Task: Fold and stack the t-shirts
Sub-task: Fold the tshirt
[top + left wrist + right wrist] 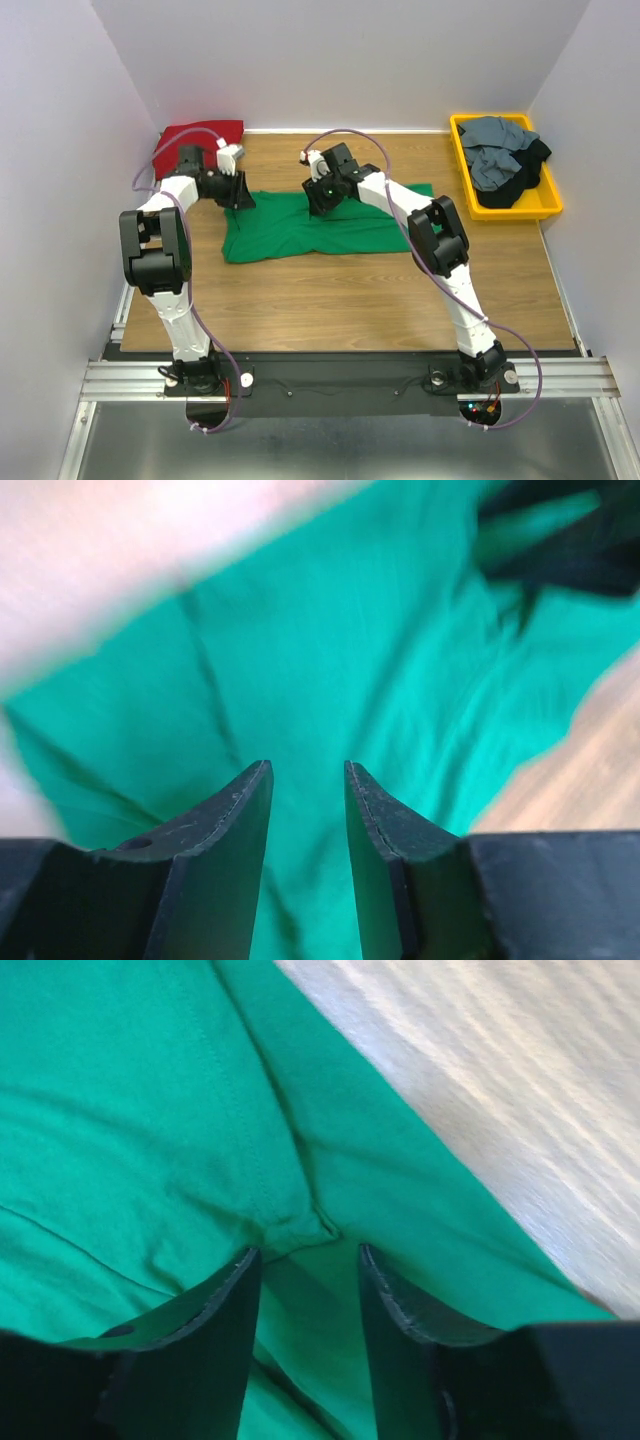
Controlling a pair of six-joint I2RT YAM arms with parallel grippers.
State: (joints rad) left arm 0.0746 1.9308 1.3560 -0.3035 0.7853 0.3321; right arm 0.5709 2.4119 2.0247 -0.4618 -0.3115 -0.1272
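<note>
The bright green t-shirt [300, 232] lies spread on the wooden table, partly folded into a wide band. At the shirt's far left corner my left gripper [240, 192] is low, its jaws apart and open [308, 768], with green cloth [330, 650] and bare wood showing beyond them. My right gripper [320, 200] is at the shirt's far edge near the middle. It is open [308, 1252], its fingers straddling a puckered seam of the green cloth [120, 1110]. A dark red t-shirt [200, 140] lies folded in the far left corner. Grey [495, 155] and black [512, 188] shirts are heaped in the tray.
A yellow plastic tray [505, 213] stands at the far right of the table. White walls close in the left, back and right sides. Bare wood [340, 300] runs from the green shirt to the near edge, where the arm bases sit.
</note>
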